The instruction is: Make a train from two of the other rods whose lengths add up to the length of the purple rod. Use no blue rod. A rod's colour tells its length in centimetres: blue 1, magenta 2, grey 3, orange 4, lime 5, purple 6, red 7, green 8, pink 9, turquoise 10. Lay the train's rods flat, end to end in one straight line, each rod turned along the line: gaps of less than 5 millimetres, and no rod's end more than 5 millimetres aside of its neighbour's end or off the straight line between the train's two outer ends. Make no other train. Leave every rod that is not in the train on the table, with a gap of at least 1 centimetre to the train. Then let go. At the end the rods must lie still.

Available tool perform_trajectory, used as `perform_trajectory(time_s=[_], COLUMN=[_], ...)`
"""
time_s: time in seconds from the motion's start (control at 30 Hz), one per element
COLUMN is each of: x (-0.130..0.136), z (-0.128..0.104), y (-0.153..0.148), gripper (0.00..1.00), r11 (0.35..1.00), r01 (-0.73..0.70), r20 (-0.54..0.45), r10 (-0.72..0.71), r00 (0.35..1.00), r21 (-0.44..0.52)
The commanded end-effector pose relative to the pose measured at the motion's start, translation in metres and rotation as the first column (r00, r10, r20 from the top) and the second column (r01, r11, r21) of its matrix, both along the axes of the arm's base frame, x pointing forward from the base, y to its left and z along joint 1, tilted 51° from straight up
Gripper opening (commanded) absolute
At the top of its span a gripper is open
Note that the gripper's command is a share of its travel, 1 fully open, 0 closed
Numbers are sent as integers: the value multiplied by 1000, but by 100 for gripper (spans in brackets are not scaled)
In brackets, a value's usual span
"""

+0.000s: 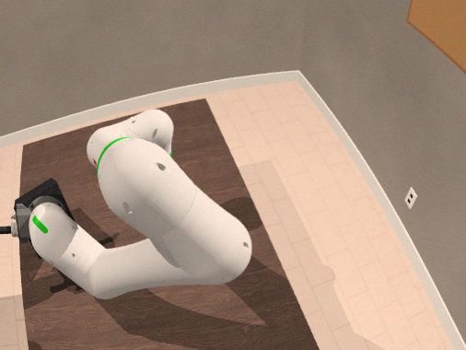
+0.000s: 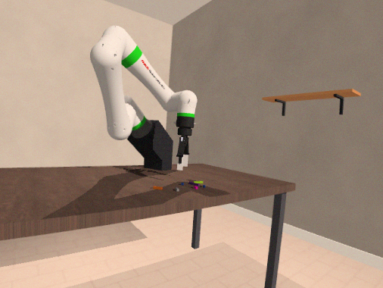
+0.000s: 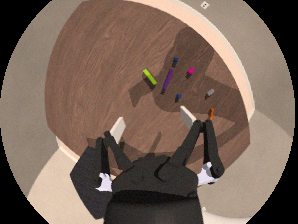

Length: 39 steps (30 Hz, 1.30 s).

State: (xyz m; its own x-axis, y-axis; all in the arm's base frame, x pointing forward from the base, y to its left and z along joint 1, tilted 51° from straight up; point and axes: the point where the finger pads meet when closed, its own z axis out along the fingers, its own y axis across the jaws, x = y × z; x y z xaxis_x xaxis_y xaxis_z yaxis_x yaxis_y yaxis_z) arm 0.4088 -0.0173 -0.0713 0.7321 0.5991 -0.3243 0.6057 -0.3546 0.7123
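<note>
Dark wooden table [image 2: 242, 181] spanning the room, black pedestal at its far side, white arm [image 2: 113, 83] folded high and bent down over the middle. In the top view, arm covering the whole work area, so no rods visible there.

Tool [image 3: 154, 123] hanging just above the table, pointed straight down, fingers spread to their widest with nothing between them. Probably held that way to come down over a chosen rod; none yet under the fingers.

Rods in a loose cluster just beyond the tool, towards the table's near edge in the exterior view, apart from one another. In the wrist view: purple rod [image 3: 169, 78], the reference, long and slim, lying between lime rod [image 3: 149, 76] on its left and short magenta rod [image 3: 190, 70] on its right. Grey rod [image 3: 210, 92] and orange rod [image 3: 212, 113] further right, orange close by the right fingertip. Two small blue rods [image 3: 178, 98] near the purple one, to be left alone.

Likely pair: orange plus magenta. No train begun.
</note>
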Motion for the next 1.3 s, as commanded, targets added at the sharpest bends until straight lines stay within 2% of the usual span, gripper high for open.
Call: perform_trajectory(time_s=[0.0, 1.0, 1.1, 1.17, 1.27], x=[0, 0, 2, 5, 8], z=[0, 0, 4, 9, 14], y=[0, 0, -2, -5, -8], gripper=[100, 100, 100, 100, 100], r11=[1000, 1000, 998, 988, 974], r01=[0, 5, 61, 130, 188], r20=[0, 6, 71, 151, 219], r10=[0, -5, -64, -141, -212], r00=[1000, 1000, 995, 978, 952], r21=[0, 3, 35, 81, 126])
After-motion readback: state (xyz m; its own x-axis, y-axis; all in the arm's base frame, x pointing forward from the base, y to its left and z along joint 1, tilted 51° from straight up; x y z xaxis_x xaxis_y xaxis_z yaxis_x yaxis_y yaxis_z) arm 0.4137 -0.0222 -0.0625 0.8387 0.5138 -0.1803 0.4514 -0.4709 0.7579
